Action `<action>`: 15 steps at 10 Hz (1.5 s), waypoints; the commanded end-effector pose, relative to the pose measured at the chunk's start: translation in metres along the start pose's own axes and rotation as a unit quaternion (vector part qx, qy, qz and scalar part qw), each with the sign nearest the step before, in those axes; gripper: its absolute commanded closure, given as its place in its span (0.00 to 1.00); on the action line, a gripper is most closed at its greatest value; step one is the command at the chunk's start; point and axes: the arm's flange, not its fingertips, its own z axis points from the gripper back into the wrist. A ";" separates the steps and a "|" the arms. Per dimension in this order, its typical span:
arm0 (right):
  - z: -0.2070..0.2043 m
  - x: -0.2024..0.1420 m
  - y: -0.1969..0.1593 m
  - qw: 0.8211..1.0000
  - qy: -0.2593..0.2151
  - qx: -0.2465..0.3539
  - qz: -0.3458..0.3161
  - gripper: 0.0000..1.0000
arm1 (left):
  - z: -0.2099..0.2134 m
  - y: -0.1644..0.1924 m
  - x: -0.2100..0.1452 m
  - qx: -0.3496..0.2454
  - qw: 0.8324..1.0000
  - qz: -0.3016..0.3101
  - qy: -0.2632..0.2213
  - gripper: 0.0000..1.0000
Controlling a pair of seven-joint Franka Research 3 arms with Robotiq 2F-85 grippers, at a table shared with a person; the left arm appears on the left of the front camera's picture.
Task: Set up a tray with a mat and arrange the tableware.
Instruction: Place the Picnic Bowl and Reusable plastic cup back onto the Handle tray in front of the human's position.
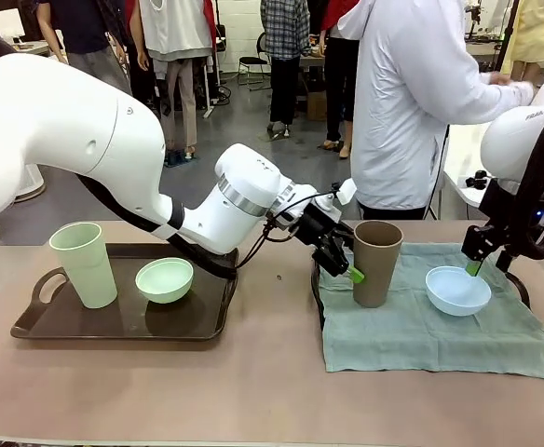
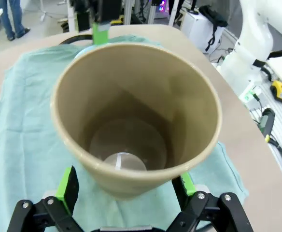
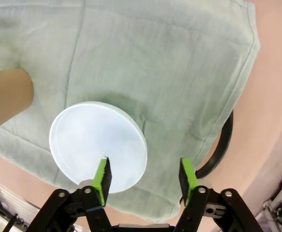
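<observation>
While upright, mouth up, brown cup (image 1: 376, 264) between spread left jaws; right jaws apart.

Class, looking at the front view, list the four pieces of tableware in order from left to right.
pale green cup → mint green bowl → brown cup → light blue bowl

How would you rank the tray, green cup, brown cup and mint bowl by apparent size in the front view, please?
1. tray
2. green cup and brown cup, too alike to rank
3. mint bowl
</observation>
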 end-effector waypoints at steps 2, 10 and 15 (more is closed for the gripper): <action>0.016 -0.021 0.000 1.000 0.000 -0.002 0.012 0.22 | 0.018 -0.007 -0.009 0.005 0.998 0.055 0.009 0.00; 0.122 -0.096 0.012 0.999 0.007 -0.025 0.037 0.22 | 0.128 -0.121 0.096 0.113 0.856 0.420 0.280 0.00; 0.134 -0.100 0.020 0.999 -0.001 -0.027 0.028 0.22 | 0.160 -0.147 0.072 0.191 0.840 0.410 0.300 0.00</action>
